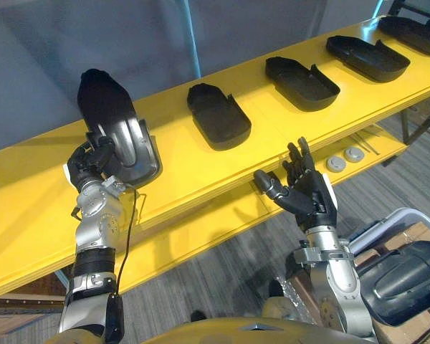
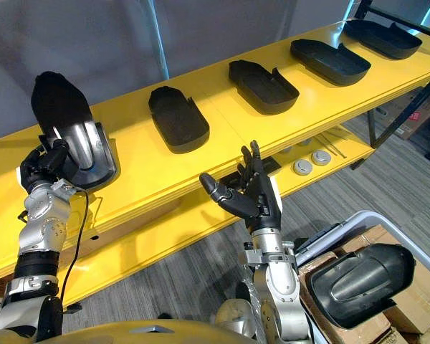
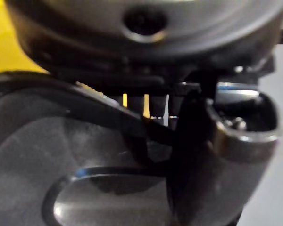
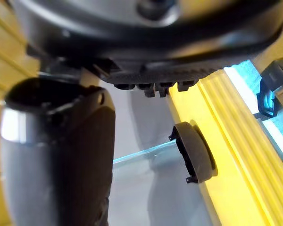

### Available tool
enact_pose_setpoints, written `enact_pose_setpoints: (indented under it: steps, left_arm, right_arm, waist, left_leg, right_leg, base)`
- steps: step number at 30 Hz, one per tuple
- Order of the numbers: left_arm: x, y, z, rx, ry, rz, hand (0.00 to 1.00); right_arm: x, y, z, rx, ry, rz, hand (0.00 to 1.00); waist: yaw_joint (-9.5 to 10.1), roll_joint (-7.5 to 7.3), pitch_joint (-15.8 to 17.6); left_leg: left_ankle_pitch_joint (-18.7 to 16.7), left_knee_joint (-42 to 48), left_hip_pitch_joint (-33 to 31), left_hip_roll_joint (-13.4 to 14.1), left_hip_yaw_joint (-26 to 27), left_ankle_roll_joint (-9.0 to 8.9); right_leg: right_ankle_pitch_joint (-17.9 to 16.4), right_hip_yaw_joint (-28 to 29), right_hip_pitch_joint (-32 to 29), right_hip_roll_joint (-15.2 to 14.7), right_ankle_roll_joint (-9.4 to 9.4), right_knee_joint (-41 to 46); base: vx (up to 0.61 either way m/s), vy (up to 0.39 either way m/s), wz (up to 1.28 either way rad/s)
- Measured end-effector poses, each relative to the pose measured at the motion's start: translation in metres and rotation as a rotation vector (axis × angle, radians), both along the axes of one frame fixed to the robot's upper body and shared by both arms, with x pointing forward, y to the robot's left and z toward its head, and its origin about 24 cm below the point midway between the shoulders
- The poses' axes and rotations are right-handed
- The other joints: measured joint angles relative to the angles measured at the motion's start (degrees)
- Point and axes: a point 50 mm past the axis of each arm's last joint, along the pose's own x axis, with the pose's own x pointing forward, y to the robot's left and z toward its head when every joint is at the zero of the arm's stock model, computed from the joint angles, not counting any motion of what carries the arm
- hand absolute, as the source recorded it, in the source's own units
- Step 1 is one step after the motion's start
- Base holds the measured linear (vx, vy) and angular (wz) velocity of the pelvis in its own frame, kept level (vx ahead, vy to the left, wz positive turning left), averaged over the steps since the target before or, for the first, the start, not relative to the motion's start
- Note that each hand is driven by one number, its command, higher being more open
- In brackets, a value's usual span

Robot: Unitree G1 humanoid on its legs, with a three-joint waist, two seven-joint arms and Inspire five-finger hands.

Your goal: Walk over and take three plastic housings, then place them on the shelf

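My left hand (image 1: pixel 90 160) is shut on the near end of a black plastic housing (image 1: pixel 116 123), which stands tilted up on the left part of the yellow shelf (image 1: pixel 29 188). Its glossy inner face (image 3: pixel 85 155) shows close up in the left wrist view. Several more black housings lie flat along the shelf to the right, the nearest (image 1: pixel 218 115), then another (image 1: pixel 302 83) and another (image 1: pixel 366 57). My right hand (image 1: pixel 309 190) is open, palm sideways and empty, in front of the shelf's edge. One more housing (image 1: pixel 407 278) rests in a bin at the lower right.
A lower yellow shelf board (image 1: pixel 222 215) runs under the top one and carries two round grey discs (image 1: pixel 336 163). Cardboard boxes (image 2: pixel 416 304) sit in the white-rimmed bin (image 1: pixel 401 215) at the lower right. Grey floor lies below.
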Motion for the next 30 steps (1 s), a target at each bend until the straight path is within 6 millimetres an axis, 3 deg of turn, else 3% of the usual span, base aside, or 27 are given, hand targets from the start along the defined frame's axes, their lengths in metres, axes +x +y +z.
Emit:
enact_pose_setpoints:
  steps: [6,16,24,25,30]
  left_arm:
    - [0.003,0.011,-0.013,-0.080,0.085,0.012,0.00]
    - [0.012,0.021,-0.010,-0.080,0.143,-0.034,0.00]
    - [0.024,0.027,0.003,-0.052,0.131,-0.073,0.00]
    - [0.025,0.028,0.004,-0.044,0.130,-0.073,1.00]
    - [0.024,0.038,0.009,-0.013,0.131,-0.047,1.00]
  right_arm:
    - [0.000,-0.002,0.000,-0.016,0.001,-0.004,1.00]
    - [0.001,-0.005,0.003,-0.025,-0.006,-0.009,1.00]
    - [0.009,-0.004,0.020,-0.051,-0.086,0.023,1.00]
    - [0.010,-0.004,0.021,-0.048,-0.091,0.025,1.00]
    - [0.014,-0.003,0.026,-0.052,-0.117,0.036,1.00]
  waist:
    - [-0.07,0.32,0.14]
    - [-0.35,0.75,0.51]
    - [-0.46,-0.16,2.67]
    - [-0.54,-0.15,3.15]
    - [-1.51,-0.19,4.99]
  left_leg:
    - [0.48,-0.32,-0.07,0.52,-0.44,-0.25]
    - [0.61,-0.19,-0.14,0.62,-0.50,-0.36]
    - [0.44,0.93,-1.08,0.76,-0.50,-0.50]
    - [0.44,1.04,-1.07,0.78,-0.44,-0.50]
    - [0.43,1.36,-1.22,0.77,0.20,-0.50]
  right_leg:
    - [-0.14,-0.37,-0.03,0.51,-0.18,0.04]
    - [-0.38,-0.30,-0.03,0.50,0.19,0.14]
    - [-0.81,0.20,-1.14,0.39,-0.06,1.22]
    - [-0.81,0.32,-1.22,0.39,-0.06,1.39]
    - [-0.82,1.11,-2.02,0.37,-0.01,2.13]
  base:
    - [0.00,-0.007,0.02]
    - [0.00,0.000,0.00]
    - [-0.02,-0.002,-0.01]
    - [-0.03,-0.003,-0.03]
    - [-0.02,0.000,-0.07]
